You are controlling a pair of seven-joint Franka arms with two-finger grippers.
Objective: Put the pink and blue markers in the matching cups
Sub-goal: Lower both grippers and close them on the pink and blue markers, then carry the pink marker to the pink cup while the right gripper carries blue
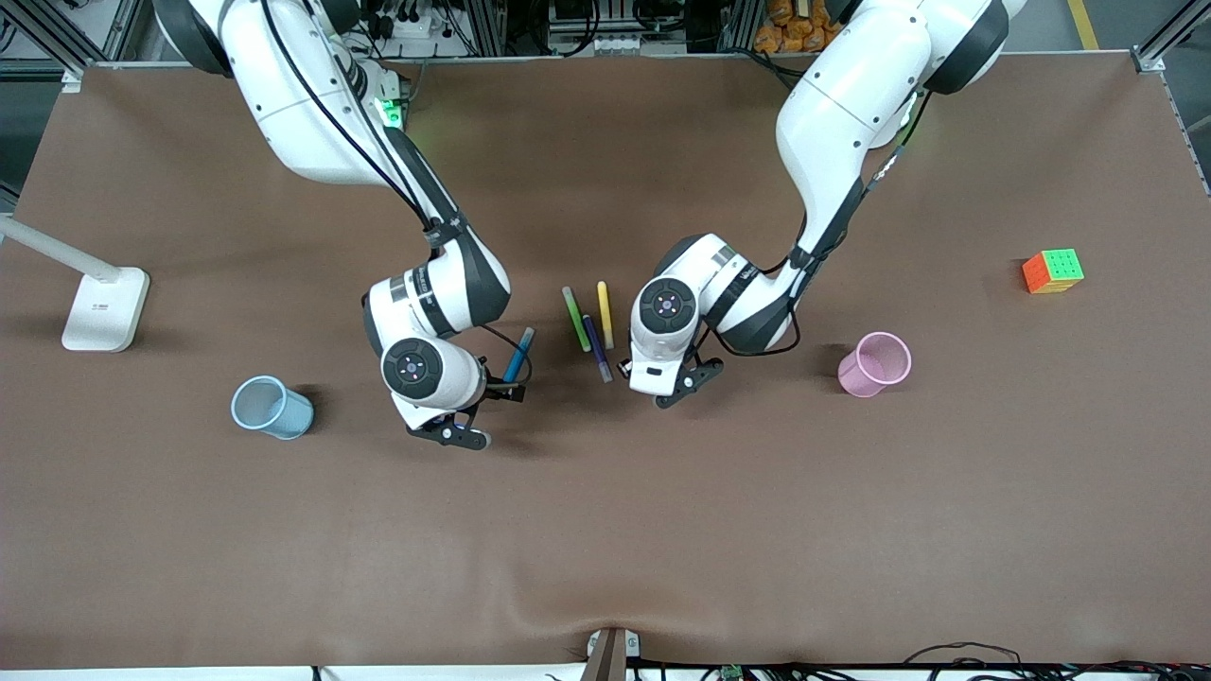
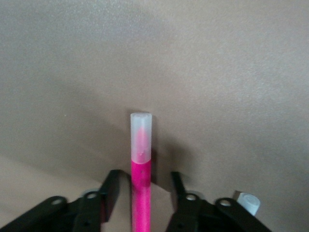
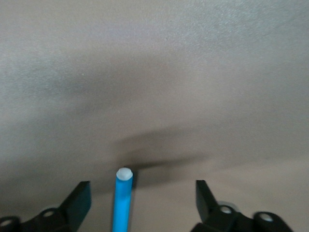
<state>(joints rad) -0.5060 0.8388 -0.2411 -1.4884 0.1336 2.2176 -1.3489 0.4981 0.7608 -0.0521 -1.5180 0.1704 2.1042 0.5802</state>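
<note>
The pink marker (image 2: 141,188), magenta with a pale cap end, lies on the brown table between the open fingers of my left gripper (image 2: 146,175). In the front view the left gripper (image 1: 659,375) is low over the table beside the loose pens and hides the pink marker. The blue marker (image 3: 122,203) lies between the wide-open fingers of my right gripper (image 3: 142,186). In the front view the blue marker (image 1: 518,355) sticks out from under the right gripper (image 1: 490,405). The light blue cup (image 1: 272,407) stands toward the right arm's end. The pale pink cup (image 1: 875,362) stands toward the left arm's end.
A green pen (image 1: 575,319), a dark purple pen (image 1: 596,347) and a yellow pen (image 1: 604,314) lie together between the two grippers. A pale pen end (image 2: 248,203) shows beside the left fingers. A colour cube (image 1: 1053,270) and a white lamp base (image 1: 104,307) sit near the table's ends.
</note>
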